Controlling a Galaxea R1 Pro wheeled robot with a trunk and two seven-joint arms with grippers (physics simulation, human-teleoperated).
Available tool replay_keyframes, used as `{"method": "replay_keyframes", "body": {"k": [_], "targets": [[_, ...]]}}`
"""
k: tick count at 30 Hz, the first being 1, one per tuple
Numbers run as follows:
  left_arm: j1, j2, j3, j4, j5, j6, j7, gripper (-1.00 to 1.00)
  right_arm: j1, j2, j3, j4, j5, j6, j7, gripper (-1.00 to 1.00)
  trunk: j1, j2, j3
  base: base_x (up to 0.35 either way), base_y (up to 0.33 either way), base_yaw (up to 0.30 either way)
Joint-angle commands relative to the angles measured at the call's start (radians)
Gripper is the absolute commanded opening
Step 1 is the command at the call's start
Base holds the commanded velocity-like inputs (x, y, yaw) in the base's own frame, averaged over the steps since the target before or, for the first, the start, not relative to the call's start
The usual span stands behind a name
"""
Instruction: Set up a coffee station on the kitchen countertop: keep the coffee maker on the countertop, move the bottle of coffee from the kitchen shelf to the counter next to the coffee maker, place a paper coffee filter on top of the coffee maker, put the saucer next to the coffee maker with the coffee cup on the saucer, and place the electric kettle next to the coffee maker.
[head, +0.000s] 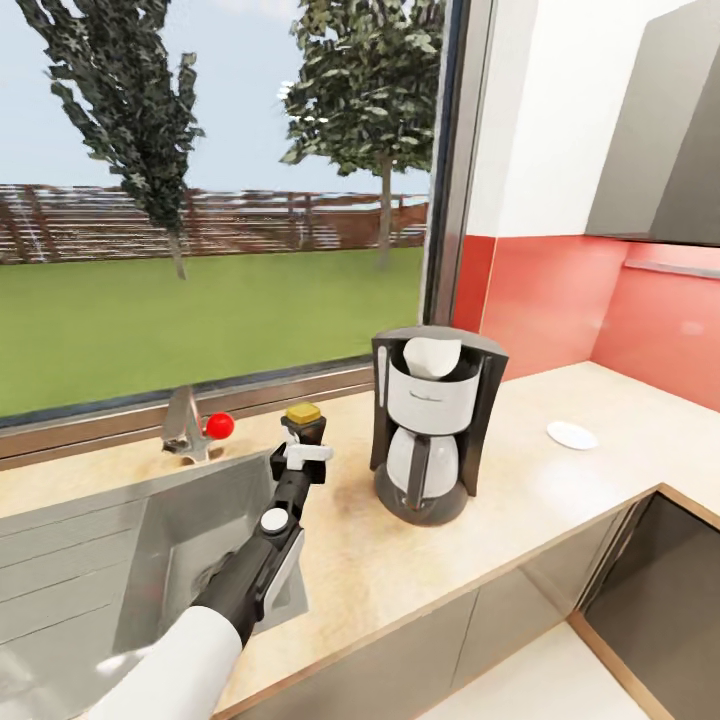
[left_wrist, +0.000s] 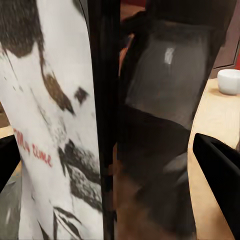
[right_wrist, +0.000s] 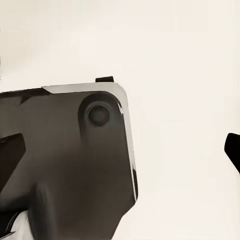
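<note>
Head view: left gripper (head: 303, 452) is closed round the coffee bottle (head: 303, 412), yellow-brown cap showing above the fingers, held upright over the beige stone-look counter (head: 520, 510) between the steel sink (head: 120, 560) and the coffee maker (head: 432, 425), just beside the machine w/ a gap. Coffee maker is black & white w/ a glass pot below and a white paper filter (head: 432, 358) sitting in its top. A white saucer (head: 572, 434) lies flat farther along the counter, apart from the machine. Left wrist view: bottle's label (left_wrist: 55, 120), white w/ dark blotches & red lettering, sits very close betw. the dark fingertips (left_wrist: 220, 170); bottle's dark see-through side (left_wrist: 165, 90) is next to it, a white cup (left_wrist: 229, 81) behind it. Right wrist view: a dark rounded plate w/ a round boss against a pale surface; can't tell that claw's state. Bottle looks rigid, smooth, prob. slippery & fairly heavy; mid-body is the sensible hold.
</note>
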Motion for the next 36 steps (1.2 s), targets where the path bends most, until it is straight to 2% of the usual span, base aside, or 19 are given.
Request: {"method": "replay_keyframes", "body": {"k": [1, 7, 13, 21, 28, 36], "targets": [[-0.001, 0.0, -0.003, 0.001, -0.005, -0.002, 0.008, -1.0, -0.001, 0.0, -0.004, 0.001, 0.001, -0.004, -0.001, 1.0, 0.001, -0.002, -0.002, 0.32, -0.02, 0.0], [0.0, -0.001, -0.003, 0.002, -0.003, -0.004, 0.008, -1.0, -0.001, 0.0, -0.004, 0.001, 0.001, -0.004, -0.001, 1.0, 0.001, -0.002, -0.002, 0.192, -0.036, 0.0], [0.002, -0.003, -0.003, 0.002, -0.002, -0.006, 0.008, -1.0, -0.001, 0.0, -0.004, 0.001, 0.001, -0.004, 0.0, 1.0, 0.001, -0.002, -0.002, 0.018, -0.025, 0.0], [0.003, -0.003, -0.003, 0.003, 0.0, -0.005, 0.009, -1.0, -0.001, 0.0, -0.004, 0.001, 0.001, -0.004, 0.0, 1.0, 0.001, -0.002, -0.002, 0.0, -0.216, 0.0], [0.026, -0.001, -0.005, 0.002, 0.0, -0.007, 0.008, -1.0, -0.001, 0.0, -0.004, 0.001, 0.001, -0.004, 0.001, 1.0, 0.001, -0.002, -0.002, 0.004, -0.035, 0.0], [0.033, 0.002, -0.005, 0.006, 0.002, -0.007, 0.008, -1.0, -0.001, 0.0, -0.004, 0.001, 0.001, -0.004, 0.001, 1.0, 0.001, -0.002, -0.002, 0.193, -0.001, 0.0]]}}
